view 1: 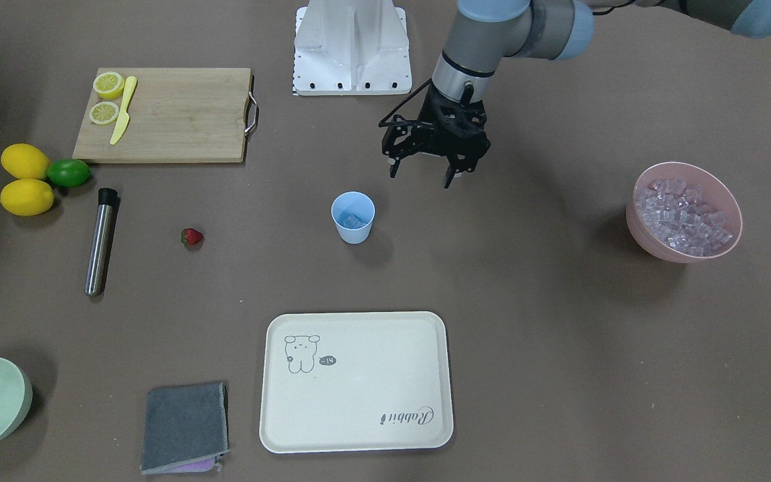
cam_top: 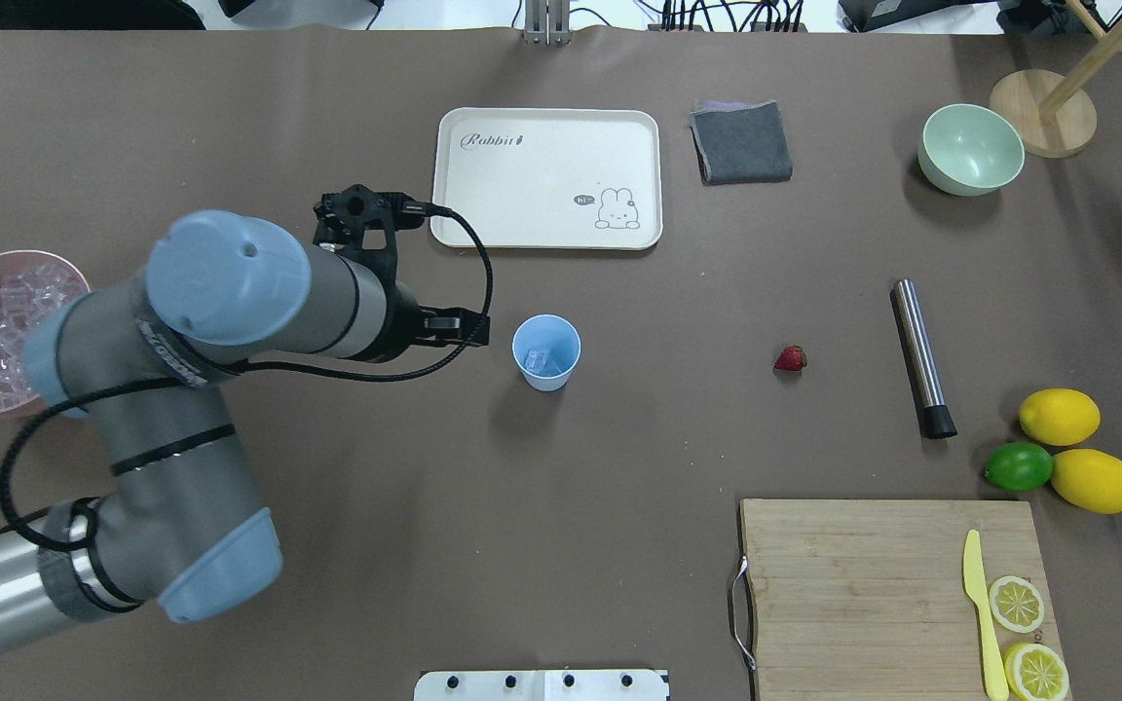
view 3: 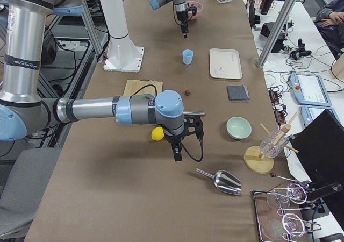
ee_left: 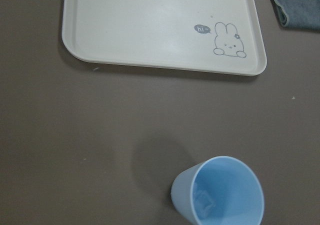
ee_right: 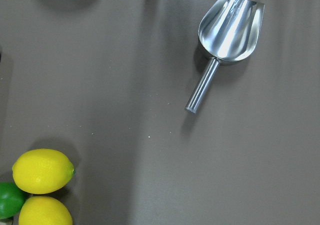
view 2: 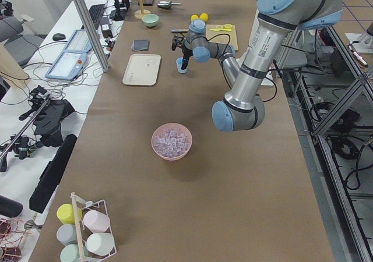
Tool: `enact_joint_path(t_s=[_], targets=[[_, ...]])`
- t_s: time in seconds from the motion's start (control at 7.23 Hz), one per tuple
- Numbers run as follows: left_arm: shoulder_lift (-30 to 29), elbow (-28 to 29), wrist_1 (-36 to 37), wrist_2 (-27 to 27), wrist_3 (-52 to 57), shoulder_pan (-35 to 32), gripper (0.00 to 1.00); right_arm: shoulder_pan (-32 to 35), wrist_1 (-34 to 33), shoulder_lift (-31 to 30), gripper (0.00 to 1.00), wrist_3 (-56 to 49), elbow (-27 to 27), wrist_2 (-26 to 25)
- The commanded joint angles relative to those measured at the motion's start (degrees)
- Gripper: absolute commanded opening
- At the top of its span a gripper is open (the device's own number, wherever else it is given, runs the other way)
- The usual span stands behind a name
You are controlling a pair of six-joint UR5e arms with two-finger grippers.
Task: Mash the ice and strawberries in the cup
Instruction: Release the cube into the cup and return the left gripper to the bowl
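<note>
**Brown-covered desk** [view 1: 533,335]: carries the whole layout, with supplies at the sides and the working vessel at the centre, where either arm can reach it.

**Left arm:** reaches over the middle of the desk. Its black two-finger left pincer [view 1: 421,175] hangs above the surface just beside the cup. The fingers are spread and nothing is between them.

**Right arm:** seen only from the side. Its right pincer [view 3: 177,155] is held high over the desk end, near a shiny steel scoop [ee_right: 227,30] and yellow lemons [ee_right: 42,171]. It is released.

**Wide pink plastic bowl** [view 1: 632,221]: heaped with ice and set well apart on the left arm's side, evidently as that arm's supply.

**Steel cylindrical muddler with a black tip** [view 1: 100,244]: lies flat on the right arm's side and nothing holds it.

**Small light-blue tapered plastic cup** [view 1: 353,217]: stands upright with its mouth open to receive the ingredients.

**Small red strawberry with a green cap** [view 1: 192,237]: lies on the bare desk between cup and muddler, not yet in the cup.

**Clear glossy ice cubes** [ee_left: 204,201]: a few rest at the cup's bottom. Mashing appears not to have begun, and more ice looks to be the next thing needed.
</note>
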Motion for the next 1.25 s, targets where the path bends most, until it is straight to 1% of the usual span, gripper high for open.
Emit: enact_joint_path(t_s=[0.0, 0.14, 0.28, 0.42, 0.55, 0.69, 0.83, 0.97, 1.11], targets=[[9.67, -4.82, 4.36, -11.48, 16.95, -11.62, 1.00, 0.00, 0.00, 0.00, 1.00, 0.01, -0.01, 0.00], [14.69, -5.09, 4.02, -14.13, 25.99, -17.25, 1.00, 0.00, 0.00, -0.09, 1.00, 0.01, -0.01, 0.00], [19.52, -5.44, 3.92, -14.68, 35.31, -21.13, 1.00, 0.00, 0.00, -0.09, 1.00, -0.08, -0.01, 0.00], [23.57, -5.18, 3.58, -14.69, 42.28, -23.87, 1.00, 0.00, 0.00, -0.18, 1.00, -0.08, -0.01, 0.09], [27.70, -4.49, 0.70, -14.69, 46.96, -26.16, 1.00, 0.00, 0.00, -0.18, 1.00, -0.08, -0.10, 0.09], [31.14, -2.04, -4.55, -14.69, 47.26, -26.36, 1.00, 0.00, 0.00, -0.18, 1.00, -0.16, -0.10, 0.09], [32.13, 2.77, -11.56, -14.69, 47.18, -26.36, 1.00, 0.00, 0.00, -0.18, 1.00, -0.16, -0.10, 0.09], [32.31, 6.56, -16.42, -15.30, 46.57, -26.36, 1.00, 0.00, 0.09, -0.18, 1.00, -0.16, -0.10, 0.09], [34.23, 5.64, -16.90, -18.43, 43.17, -26.36, 1.00, 0.00, 0.00, -0.18, 1.00, -0.16, -0.01, 0.18]])
